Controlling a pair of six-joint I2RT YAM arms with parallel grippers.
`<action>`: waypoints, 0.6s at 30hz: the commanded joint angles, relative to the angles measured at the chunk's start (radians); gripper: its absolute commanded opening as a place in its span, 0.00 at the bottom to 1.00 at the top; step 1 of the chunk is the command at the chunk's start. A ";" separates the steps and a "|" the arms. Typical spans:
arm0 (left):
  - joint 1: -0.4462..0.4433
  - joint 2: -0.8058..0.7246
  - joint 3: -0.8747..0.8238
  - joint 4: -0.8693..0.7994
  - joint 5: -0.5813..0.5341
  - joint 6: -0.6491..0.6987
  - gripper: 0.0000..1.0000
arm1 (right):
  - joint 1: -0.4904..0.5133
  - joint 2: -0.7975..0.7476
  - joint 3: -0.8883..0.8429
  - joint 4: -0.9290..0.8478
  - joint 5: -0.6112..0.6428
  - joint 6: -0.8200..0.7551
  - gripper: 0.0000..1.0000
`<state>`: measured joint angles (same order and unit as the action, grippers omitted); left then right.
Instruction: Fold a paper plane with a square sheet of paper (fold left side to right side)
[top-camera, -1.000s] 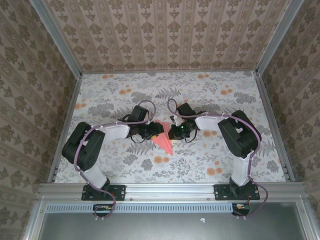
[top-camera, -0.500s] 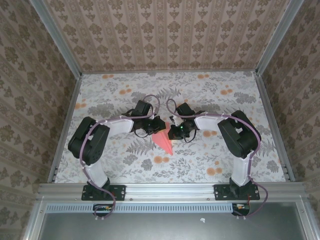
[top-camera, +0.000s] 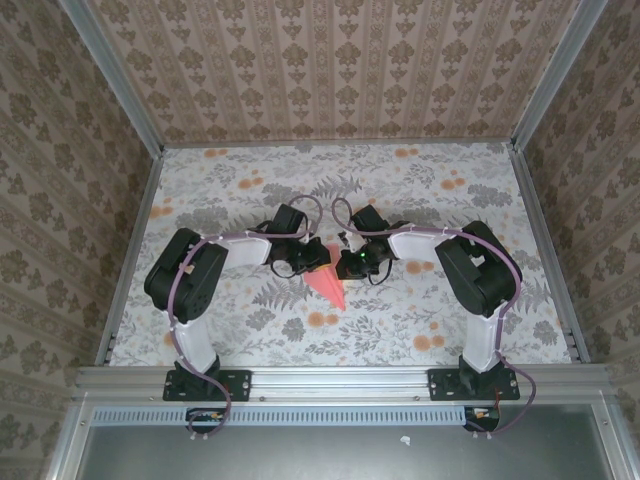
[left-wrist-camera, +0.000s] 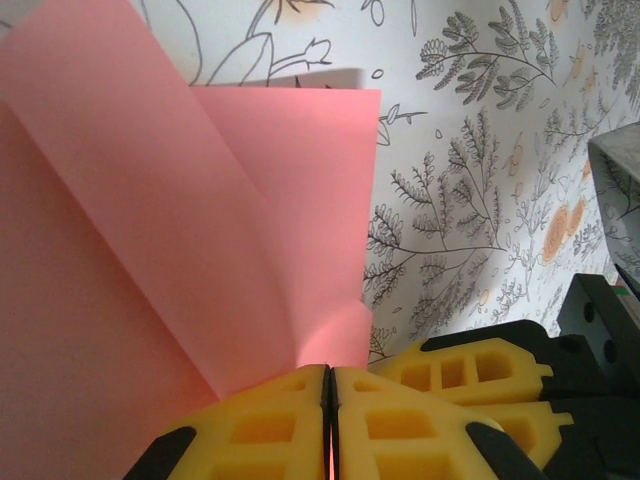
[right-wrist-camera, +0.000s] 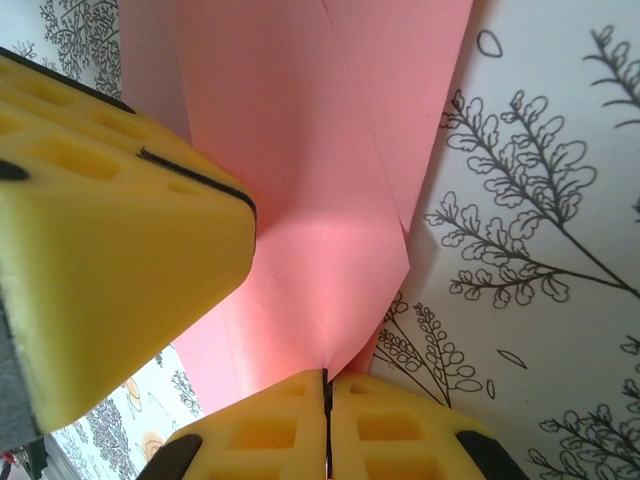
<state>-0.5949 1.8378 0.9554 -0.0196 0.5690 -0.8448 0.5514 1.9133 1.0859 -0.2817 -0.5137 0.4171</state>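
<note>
The paper plane (top-camera: 328, 283) is pinched from both sides: I see my left gripper (left-wrist-camera: 329, 420) and right gripper (right-wrist-camera: 326, 420) each clamped on its pink edge

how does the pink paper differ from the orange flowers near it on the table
The paper is plain pink-red and a pointed wedge; the flowers are small, round and orange. The paper is a loose creased sheet, pinched by the left gripper and the right gripper; the flowers are printed flat on the table cover. Both are warm-coloured against the grey leaf pattern.
</note>
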 joint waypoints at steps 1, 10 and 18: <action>0.003 0.015 -0.013 -0.030 -0.027 0.033 0.11 | 0.015 0.038 -0.001 -0.089 0.057 -0.022 0.08; 0.007 0.038 -0.036 -0.051 -0.061 0.050 0.10 | 0.016 0.036 0.002 -0.087 0.056 -0.023 0.08; 0.010 0.040 -0.069 -0.058 -0.087 0.052 0.10 | 0.008 -0.013 0.016 -0.066 0.042 -0.007 0.17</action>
<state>-0.5930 1.8549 0.9302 -0.0082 0.5377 -0.8150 0.5568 1.9121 1.0935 -0.2920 -0.5034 0.4164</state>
